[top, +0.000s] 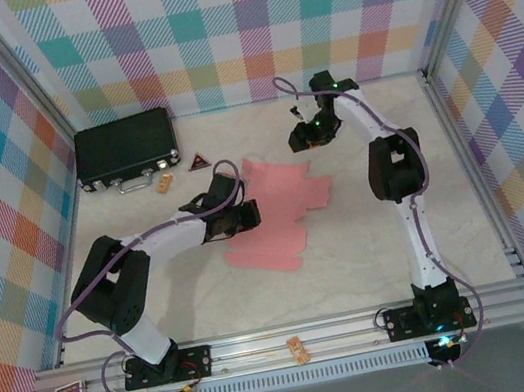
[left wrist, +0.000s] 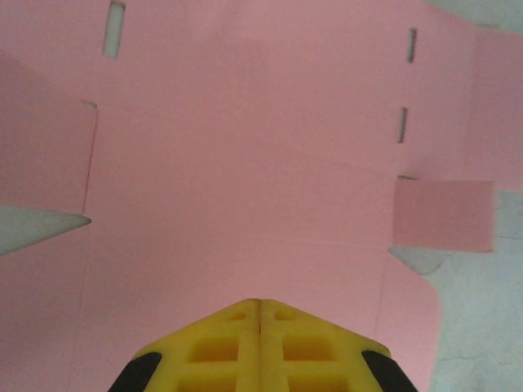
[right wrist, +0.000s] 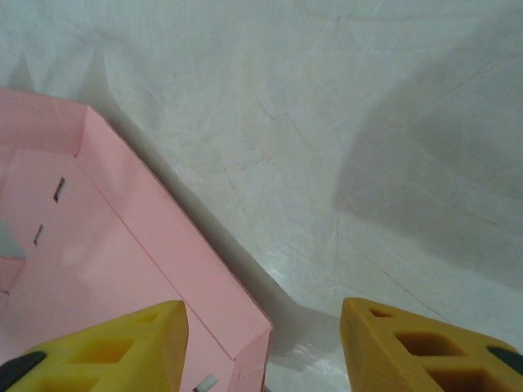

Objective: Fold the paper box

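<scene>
The box [top: 279, 203] lay as a flat die-cut pink sheet near the middle of the table [top: 383, 246], well apart from the black case [top: 125, 149] in the far left corner.

My left gripper [top: 245, 216] was over the sheet's left side. In the left wrist view its yellow fingers [left wrist: 221, 347] were clenched, pad against pad, with the sheet [left wrist: 245, 163], its slots and notched flaps spread out beyond them.

My right gripper [top: 307, 135] hung near the sheet's far edge. In the right wrist view its fingers [right wrist: 409, 343] were spread wide apart, released, holding nothing. Below them one edge flap of the sheet [right wrist: 122, 237] stood folded up beside bare table [right wrist: 327, 122].
</scene>
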Controlling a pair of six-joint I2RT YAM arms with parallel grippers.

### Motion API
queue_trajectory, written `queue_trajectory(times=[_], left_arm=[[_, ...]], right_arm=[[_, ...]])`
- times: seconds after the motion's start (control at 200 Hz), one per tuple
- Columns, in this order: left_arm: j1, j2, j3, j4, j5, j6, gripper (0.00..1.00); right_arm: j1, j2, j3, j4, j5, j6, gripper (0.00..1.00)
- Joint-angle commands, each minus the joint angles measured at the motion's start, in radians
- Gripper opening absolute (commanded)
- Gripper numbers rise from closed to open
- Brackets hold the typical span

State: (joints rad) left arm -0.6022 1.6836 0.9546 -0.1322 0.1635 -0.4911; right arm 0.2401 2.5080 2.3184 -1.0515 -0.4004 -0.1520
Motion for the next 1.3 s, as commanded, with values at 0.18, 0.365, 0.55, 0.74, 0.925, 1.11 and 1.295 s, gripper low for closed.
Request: queue_trajectory(times=[0.18, 0.365, 0.55, 0.74, 0.925, 1.11, 1.295], left_arm=[[-0.014, 0.069, -0.029, 0.052, -0.008, -0.018, 0.0], [-0.014, 0.108, -0.016, 0.044, -0.004, 0.041, 0.0], [-0.015, 0.182, 0.038, -0.004, -0.024, 0.106, 0.0], [-0.015, 0.202, 0.075, -0.027, -0.032, 0.139, 0.0], [-0.014, 0.215, 0.093, -0.037, -0.027, 0.142, 0.0], [-0.014, 0.22, 0.093, -0.037, -0.039, 0.138, 0.0], [-0.014, 0.229, 0.095, -0.035, -0.033, 0.137, 0.0]], right_arm=[[0.001, 0.102, 0.146, -0.145, -0.12, -0.089, 0.54], [0.013, 0.131, 0.152, -0.155, -0.12, -0.104, 0.55], [0.012, 0.14, 0.153, -0.168, -0.115, -0.125, 0.55], [0.013, 0.147, 0.156, -0.209, -0.151, -0.16, 0.55], [0.013, 0.135, 0.154, -0.207, -0.19, -0.169, 0.46], [0.013, 0.084, 0.139, -0.161, -0.205, -0.152, 0.34], [0.014, 0.005, 0.075, -0.092, -0.197, -0.147, 0.35]])
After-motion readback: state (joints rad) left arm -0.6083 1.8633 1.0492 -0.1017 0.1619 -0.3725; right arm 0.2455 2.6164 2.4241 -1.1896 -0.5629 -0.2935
